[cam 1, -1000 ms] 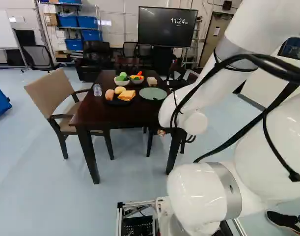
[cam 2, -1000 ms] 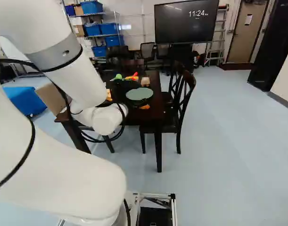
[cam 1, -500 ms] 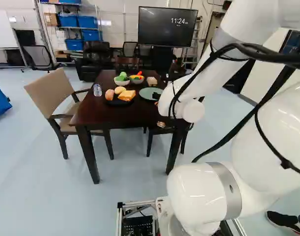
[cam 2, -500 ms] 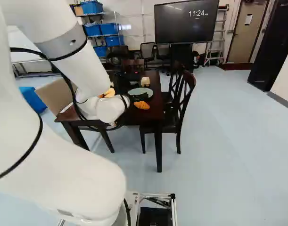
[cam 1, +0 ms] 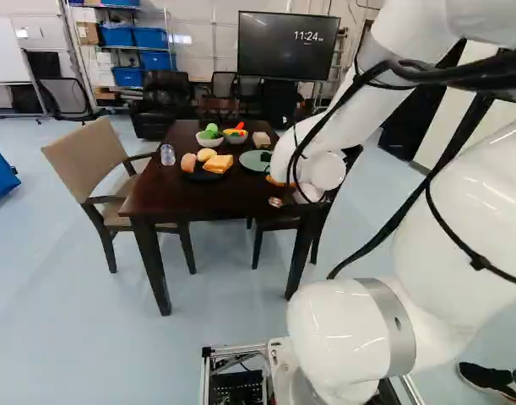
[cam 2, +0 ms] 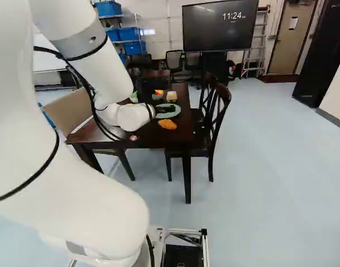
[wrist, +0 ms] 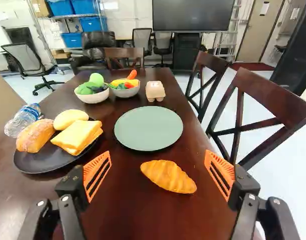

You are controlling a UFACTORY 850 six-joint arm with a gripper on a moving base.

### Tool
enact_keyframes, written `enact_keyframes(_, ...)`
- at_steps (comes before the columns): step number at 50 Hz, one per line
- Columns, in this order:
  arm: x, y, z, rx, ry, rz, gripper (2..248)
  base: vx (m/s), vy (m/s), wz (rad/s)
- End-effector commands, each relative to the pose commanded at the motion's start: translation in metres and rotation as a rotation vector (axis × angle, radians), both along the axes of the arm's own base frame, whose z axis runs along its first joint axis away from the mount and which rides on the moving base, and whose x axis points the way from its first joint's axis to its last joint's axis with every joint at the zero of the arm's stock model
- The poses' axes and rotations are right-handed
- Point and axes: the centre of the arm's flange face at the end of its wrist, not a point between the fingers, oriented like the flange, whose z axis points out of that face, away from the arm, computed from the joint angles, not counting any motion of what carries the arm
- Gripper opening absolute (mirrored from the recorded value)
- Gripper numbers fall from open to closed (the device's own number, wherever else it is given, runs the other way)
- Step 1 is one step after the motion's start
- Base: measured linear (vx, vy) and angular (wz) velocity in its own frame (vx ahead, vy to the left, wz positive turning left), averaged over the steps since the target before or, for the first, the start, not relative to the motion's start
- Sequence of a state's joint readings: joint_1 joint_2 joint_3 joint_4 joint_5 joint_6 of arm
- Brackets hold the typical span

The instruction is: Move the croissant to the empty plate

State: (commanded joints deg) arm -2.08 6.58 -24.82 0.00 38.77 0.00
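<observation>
Open gripper (cam 2: 168,109) above the worktop (wrist: 147,215), angled toward its far edge, croissant (wrist: 168,176) ahead between the fingers, green plate (wrist: 148,128) beyond, dark chair (wrist: 265,95) by the right edge

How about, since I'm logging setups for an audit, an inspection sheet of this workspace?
Surface: dark table, glossy; no spill seen.
Job's things: croissant lying on the table, apart from the empty green plate.
Clutter: black plate of breads, clear bottle, two filled bowls, small carton.
Gripper: open, nothing held, croissant ahead between its fingers.
Cables: black cables looping outside the white arm.
Surroundings: wooden chairs and beige armchair at the table; screen beyond.
</observation>
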Motion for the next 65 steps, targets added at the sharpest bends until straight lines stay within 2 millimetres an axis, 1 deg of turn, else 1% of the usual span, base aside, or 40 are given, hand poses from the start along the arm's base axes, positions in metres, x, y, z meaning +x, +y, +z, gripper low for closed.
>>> enact_keyframes(23, 0.032, 0.0, 0.014, 0.003, 0.085, 0.002, 247, 0.0, 0.0, 0.0)
enact_keyframes(46, 0.058, 0.0, 0.026, -0.002, 0.199, 0.013, 247, 0.0, 0.0, 0.0)
enact_keyframes(55, 0.066, 0.0, 0.031, -0.005, 0.245, 0.018, 247, 0.0, 0.0, 0.0)
enact_keyframes(65, 0.067, -0.001, 0.037, -0.009, 0.296, 0.02, 247, 0.0, 0.0, 0.0)
